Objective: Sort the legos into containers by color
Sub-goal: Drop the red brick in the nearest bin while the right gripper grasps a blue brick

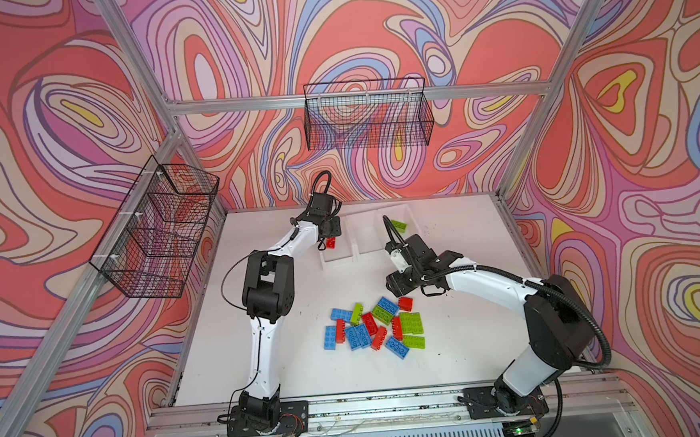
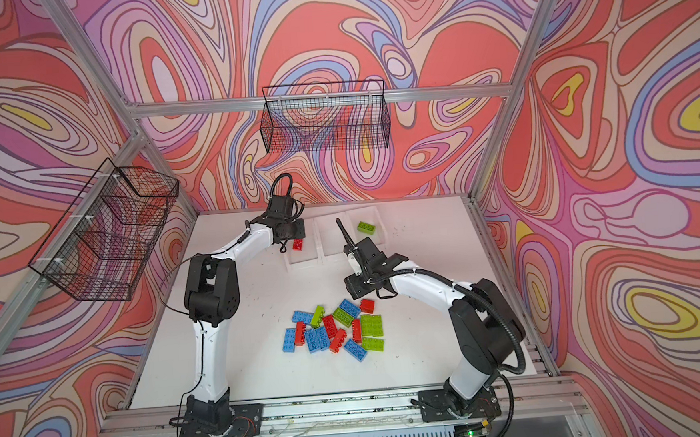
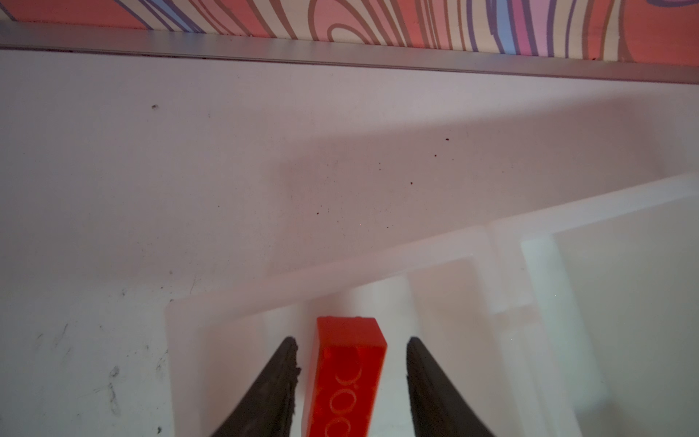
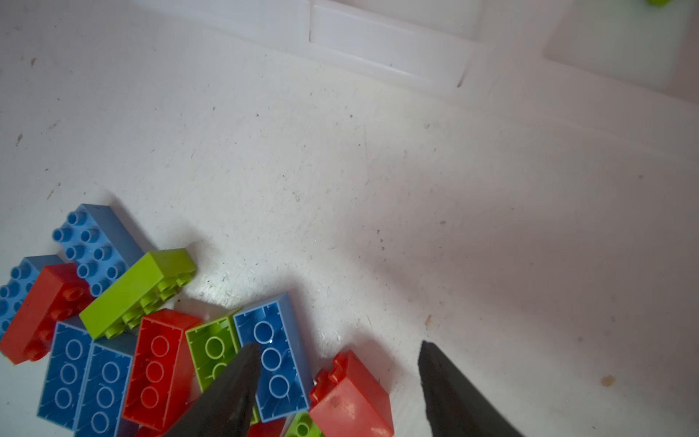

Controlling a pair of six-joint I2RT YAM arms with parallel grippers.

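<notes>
White table (image 1: 472, 345) had most legos (image 1: 374, 328) loose, red lego (image 3: 346, 378) in left bin (image 1: 334, 260) between parted left gripper (image 3: 351, 340) jaws, green lego (image 1: 398, 225) in right bin (image 2: 378, 236), right gripper (image 4: 339, 345) spread empty.

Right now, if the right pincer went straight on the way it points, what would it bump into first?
Probably the nearest red brick, which lies between the tips of the open right pincer; depth is hard to judge.
</notes>
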